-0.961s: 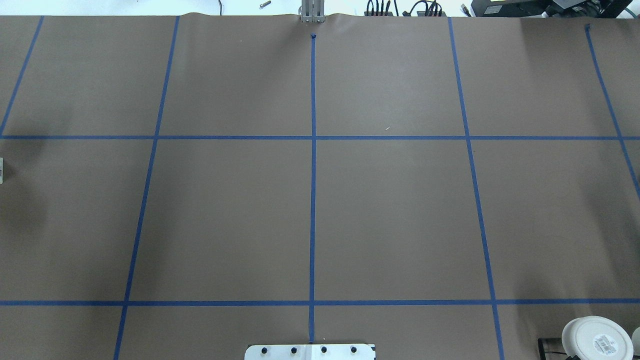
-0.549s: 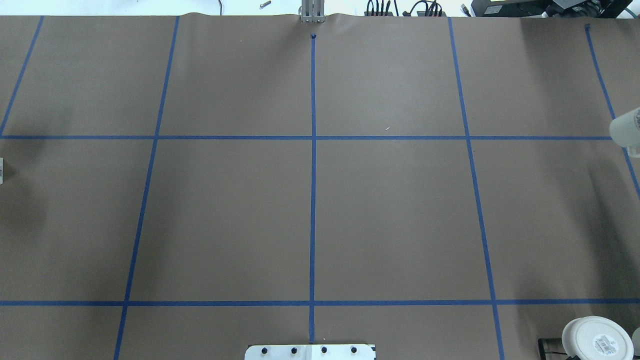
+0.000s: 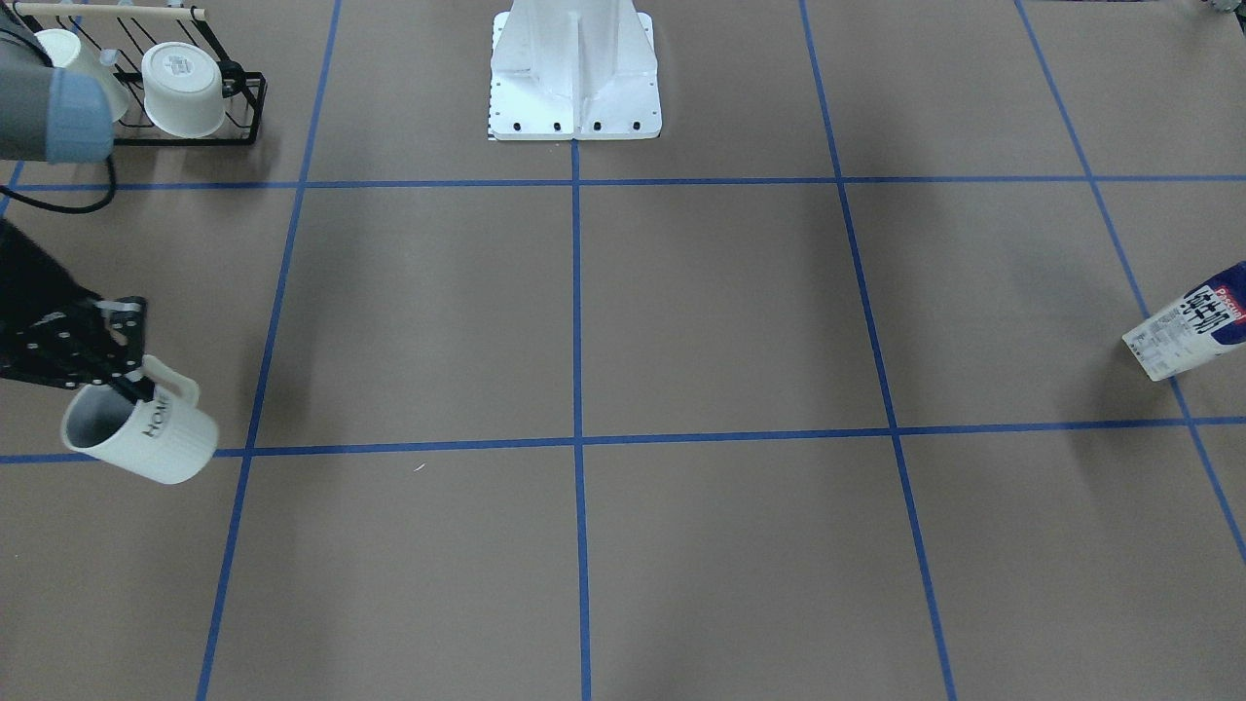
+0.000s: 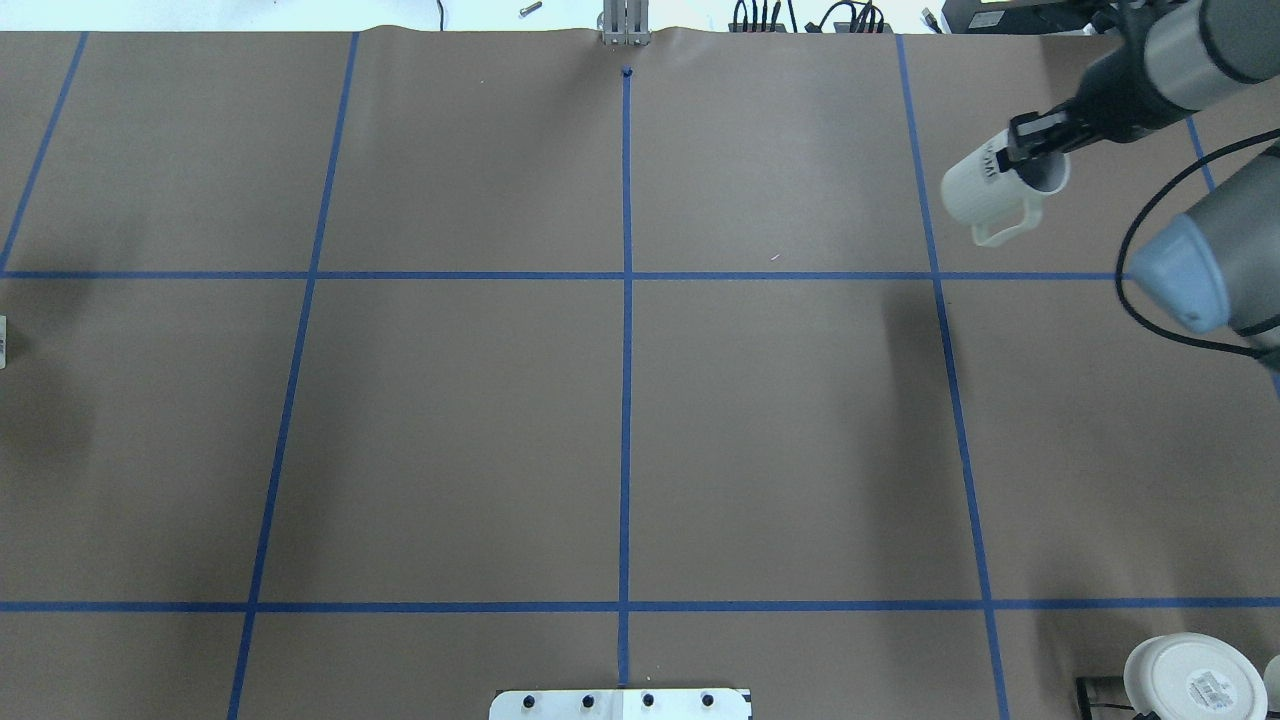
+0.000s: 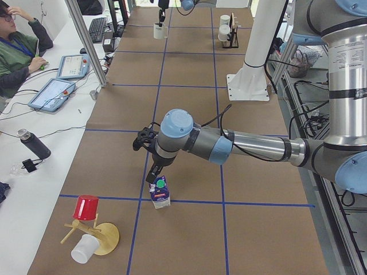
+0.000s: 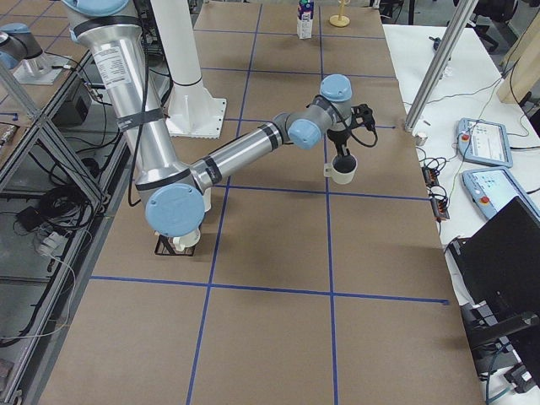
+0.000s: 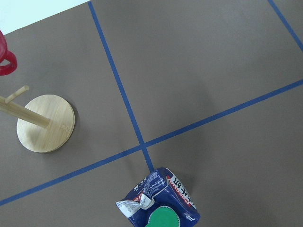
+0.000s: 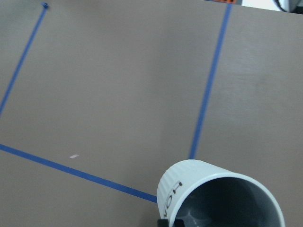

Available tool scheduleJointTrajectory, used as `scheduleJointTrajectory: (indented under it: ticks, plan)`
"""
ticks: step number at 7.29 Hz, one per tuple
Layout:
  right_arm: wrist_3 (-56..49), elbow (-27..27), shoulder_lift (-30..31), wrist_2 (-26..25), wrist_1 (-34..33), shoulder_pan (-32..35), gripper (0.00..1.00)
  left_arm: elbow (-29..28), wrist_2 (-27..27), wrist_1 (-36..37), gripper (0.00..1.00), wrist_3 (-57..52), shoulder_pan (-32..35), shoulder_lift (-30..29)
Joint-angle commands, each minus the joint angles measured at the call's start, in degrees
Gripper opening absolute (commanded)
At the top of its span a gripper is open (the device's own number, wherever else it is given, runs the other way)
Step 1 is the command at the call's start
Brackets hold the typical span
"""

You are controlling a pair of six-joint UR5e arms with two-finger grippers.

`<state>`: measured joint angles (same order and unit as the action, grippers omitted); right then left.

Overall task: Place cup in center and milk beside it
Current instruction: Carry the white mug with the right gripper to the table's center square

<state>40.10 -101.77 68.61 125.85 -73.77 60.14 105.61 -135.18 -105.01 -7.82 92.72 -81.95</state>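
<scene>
One cup [image 4: 985,190] aloft in right gripper [image 4: 1030,155] — milk [image 3: 1188,321] well apart.

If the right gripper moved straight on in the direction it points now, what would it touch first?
The right gripper points mostly down, so the cup it grips would meet the brown table first; nothing else seems in the way, though depth is unclear.

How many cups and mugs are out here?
5: the HOME mug held by the right tool, two white cups on the black rack, a red cup and a white cup on the wooden stand. Others may be hidden.
</scene>
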Motion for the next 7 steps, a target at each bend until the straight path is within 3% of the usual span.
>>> scheduleJointTrajectory:
  ticks: [1, 2, 3, 5, 7]
  plan:
    - [14.9, -1.2, -8.9, -9.8, -7.6, -11.1, 0.00, 0.0, 0.0, 0.0, 0.98, 0.0, 0.0, 0.0]
    - [18.2, -1.1, -15.5, -16.4, -18.7, -16.7, 0.00, 0.0, 0.0, 0.0, 0.98, 0.0, 0.0, 0.0]
    - [23.7, 0.0, -20.6, -22.3, -25.3, -21.8, 0.00, 0.0, 0.0, 0.0, 0.98, 0.0, 0.0, 0.0]
    - [32.2, 3.8, -25.5, -23.4, -27.8, -27.4, 0.00, -0.5, 0.0, 0.0, 0.98, -0.1, 0.0, 0.0]
    - [35.6, 15.1, -35.1, -24.6, -28.4, -31.1, 0.00, -0.6, 0.0, 0.0, 0.98, 0.0, -0.1, 0.0]
